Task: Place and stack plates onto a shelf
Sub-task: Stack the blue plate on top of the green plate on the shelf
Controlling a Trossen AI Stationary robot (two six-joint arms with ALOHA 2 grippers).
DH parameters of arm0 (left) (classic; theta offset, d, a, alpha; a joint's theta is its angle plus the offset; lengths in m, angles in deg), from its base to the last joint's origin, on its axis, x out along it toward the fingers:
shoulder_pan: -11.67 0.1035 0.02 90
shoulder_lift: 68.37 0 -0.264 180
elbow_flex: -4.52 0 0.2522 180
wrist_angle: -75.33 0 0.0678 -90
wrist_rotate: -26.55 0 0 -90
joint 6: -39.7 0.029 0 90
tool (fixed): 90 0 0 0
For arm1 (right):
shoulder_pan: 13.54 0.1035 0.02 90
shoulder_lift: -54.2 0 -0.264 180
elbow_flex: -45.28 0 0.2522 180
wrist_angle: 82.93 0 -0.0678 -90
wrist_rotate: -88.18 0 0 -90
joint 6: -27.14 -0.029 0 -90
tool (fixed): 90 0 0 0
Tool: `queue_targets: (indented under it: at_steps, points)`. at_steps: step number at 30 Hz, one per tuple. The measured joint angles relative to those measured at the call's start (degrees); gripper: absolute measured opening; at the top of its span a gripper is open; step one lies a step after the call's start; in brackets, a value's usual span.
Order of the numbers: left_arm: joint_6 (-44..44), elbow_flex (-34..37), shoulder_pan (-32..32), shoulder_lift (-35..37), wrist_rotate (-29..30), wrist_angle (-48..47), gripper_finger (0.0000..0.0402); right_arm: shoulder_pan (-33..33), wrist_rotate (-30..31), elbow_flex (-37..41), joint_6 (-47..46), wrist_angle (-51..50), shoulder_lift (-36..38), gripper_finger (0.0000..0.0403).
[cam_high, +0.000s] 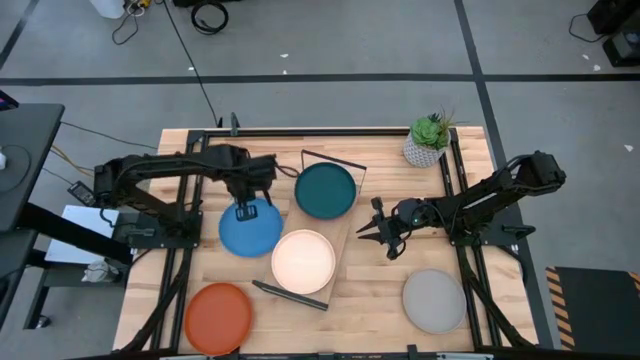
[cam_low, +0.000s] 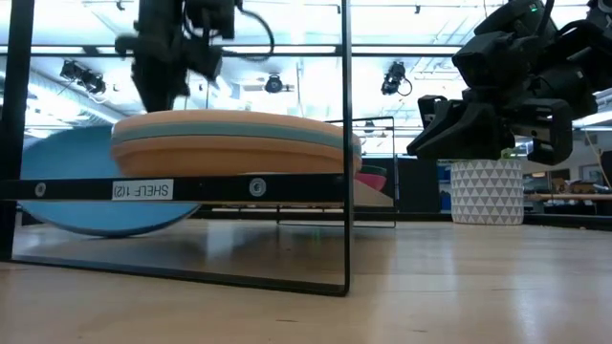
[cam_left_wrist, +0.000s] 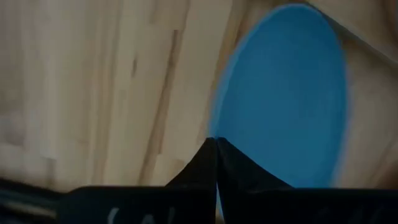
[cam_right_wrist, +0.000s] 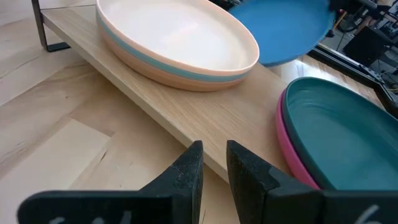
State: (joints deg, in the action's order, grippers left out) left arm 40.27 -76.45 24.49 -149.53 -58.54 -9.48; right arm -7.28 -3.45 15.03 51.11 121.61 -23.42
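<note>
Partly hidden, blue plate (cam_high: 250, 230) pinched by left gripper (cam_high: 246, 208), edge cropped.

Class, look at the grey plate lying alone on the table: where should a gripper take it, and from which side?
Grip the grey plate at its raised rim, probably the edge facing the right gripper. It lies flat, shallow and unobstructed, so only the rim gives the jaws a hold.
</note>
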Motion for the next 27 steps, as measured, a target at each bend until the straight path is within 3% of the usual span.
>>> queue_targets:
  at_steps: [7,13,17,23,27]
  points:
    - [1.3,-5.6,2.0,0.0,1.1,-4.1,0.0001,0.0,0.0,0.0,0.0,-0.4,0.0,0.0077]
    - [2.2,0.2,2.5,-0.7,6.1,4.3,0.0006,0.0,0.0,0.0,0.0,-0.6,0.0,0.0077]
    - [1.6,6.5,3.8,-0.7,7.3,11.7,0.0052,0.0,-0.4,0.0,-0.2,-0.7,0.0,0.0077]
    - [-3.5,14.8,10.7,-0.7,4.5,19.7,0.0147,0.0,-1.5,0.0,-0.2,-0.6,0.0,0.0077]
    - [-7.7,18.8,14.4,-1.0,3.7,23.2,0.0183,0.0,-1.5,0.0,-0.2,-0.5,0.0,0.0077]
